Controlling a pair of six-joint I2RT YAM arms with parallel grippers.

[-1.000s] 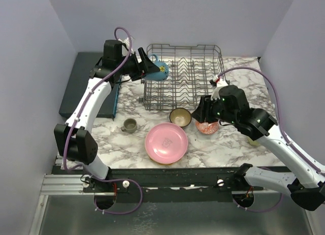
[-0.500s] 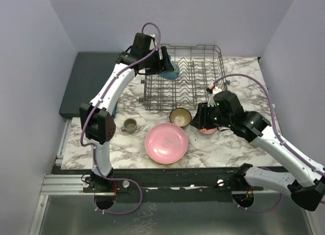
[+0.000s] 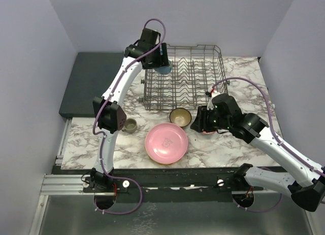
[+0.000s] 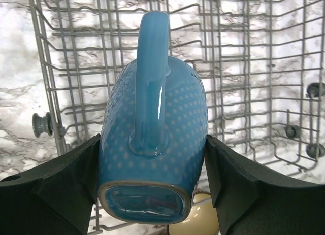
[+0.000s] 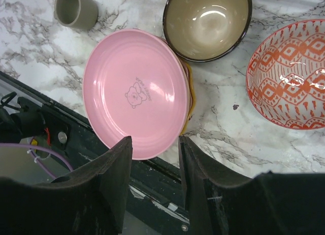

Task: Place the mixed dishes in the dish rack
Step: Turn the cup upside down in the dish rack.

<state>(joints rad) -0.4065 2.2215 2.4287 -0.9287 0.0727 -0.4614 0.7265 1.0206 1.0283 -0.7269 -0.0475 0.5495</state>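
Blue mug [image 4: 152, 143] clamped in left fingers [image 4: 61, 189] above dish rack [image 3: 183, 88]; right fingers [image 5: 109, 179] parted, empty, over table near pink plate [image 5: 134, 93].

1. A white-and-grey marbled table [image 3: 132, 148] carries everything.
2. The grey wire dish rack [image 3: 162, 100] stands at the far middle.
3. A dark teal slab [image 3: 89, 85] lies flat at the far left.
4. A grey-green mug [image 3: 130, 125] stands upright, left of the pink plate [image 3: 166, 143].
5. The plate lies near-middle; a yellow rim under its right edge is perhaps a second plate.
6. A brown bowl [image 3: 180, 116] sits between plate and rack, with a red-patterned bowl [image 5: 289, 75] just to its right, apart from it.
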